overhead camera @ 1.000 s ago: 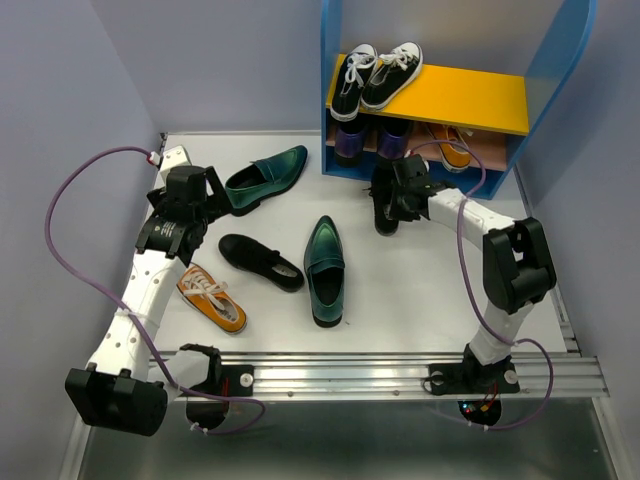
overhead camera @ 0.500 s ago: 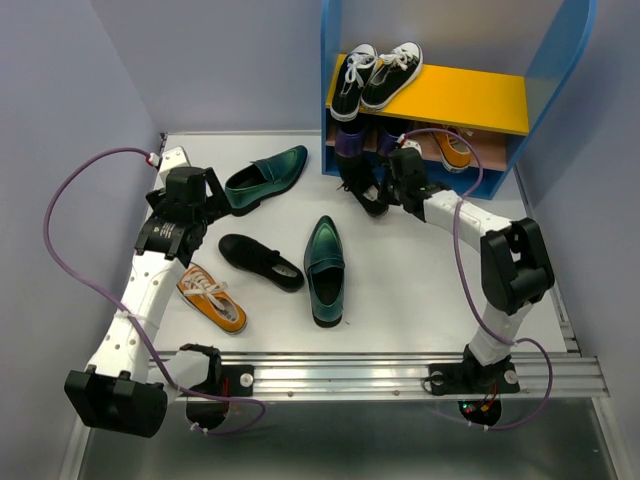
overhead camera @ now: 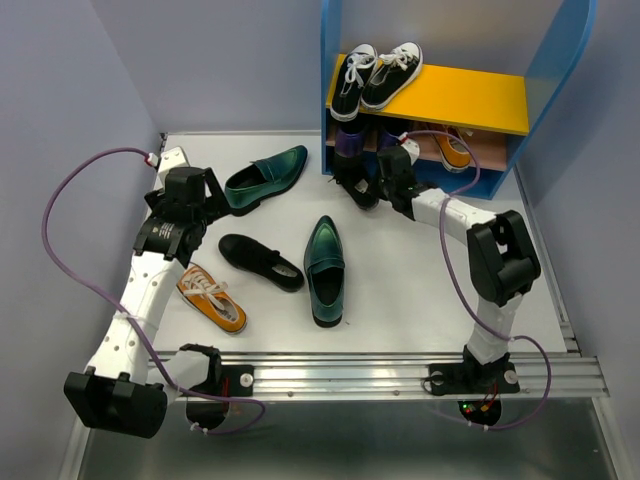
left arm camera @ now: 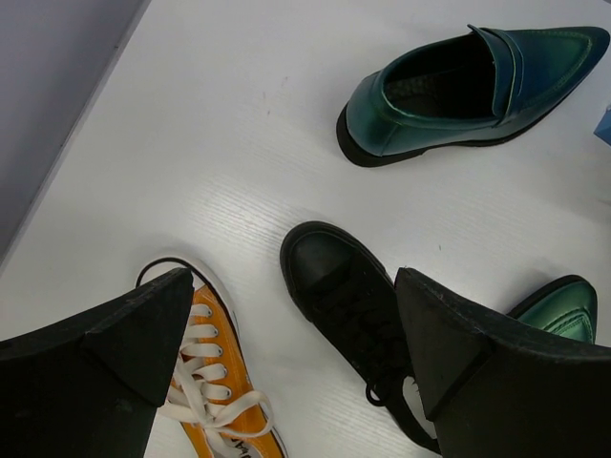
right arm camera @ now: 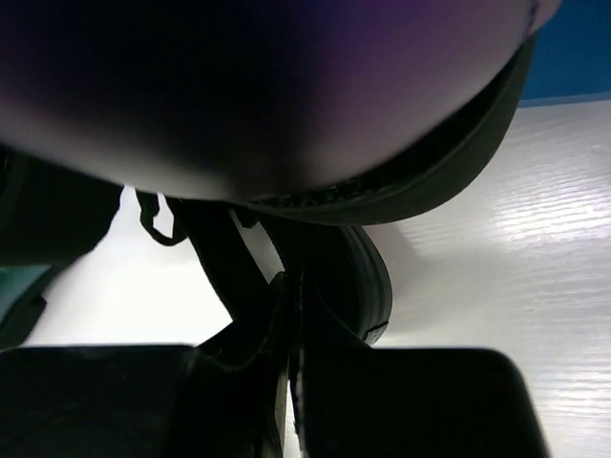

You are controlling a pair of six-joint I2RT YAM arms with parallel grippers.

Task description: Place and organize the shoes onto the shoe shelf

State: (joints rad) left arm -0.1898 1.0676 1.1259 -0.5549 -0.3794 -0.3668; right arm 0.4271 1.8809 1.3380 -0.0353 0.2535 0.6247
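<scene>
My right gripper [overhead camera: 383, 183] [right arm camera: 291, 286] is shut on the rim of a plain black shoe [overhead camera: 359, 189] [right arm camera: 358, 272], held right in front of the shoe shelf [overhead camera: 330, 90], by its pinkish lower board. One orange sneaker [overhead camera: 452, 146] lies on that board. On the table lie two green loafers [overhead camera: 266, 177] [overhead camera: 324, 268], another black shoe [overhead camera: 260, 262] [left arm camera: 353, 305] and an orange sneaker [overhead camera: 212, 299] [left arm camera: 215, 405]. My left gripper [overhead camera: 208, 200] [left arm camera: 296, 343] hangs open above these, with nothing between its fingers.
Black sneakers with white laces [overhead camera: 375, 75] stand on the yellow upper board. Purple shoes [overhead camera: 349, 141] sit at the left of the lower board, one blurred and very close in the right wrist view [right arm camera: 267, 86]. Grey walls close in the table on the left and behind.
The right gripper has carried the black shoe a little up and left, still in front of the shelf's lower board. The left arm has not moved.
</scene>
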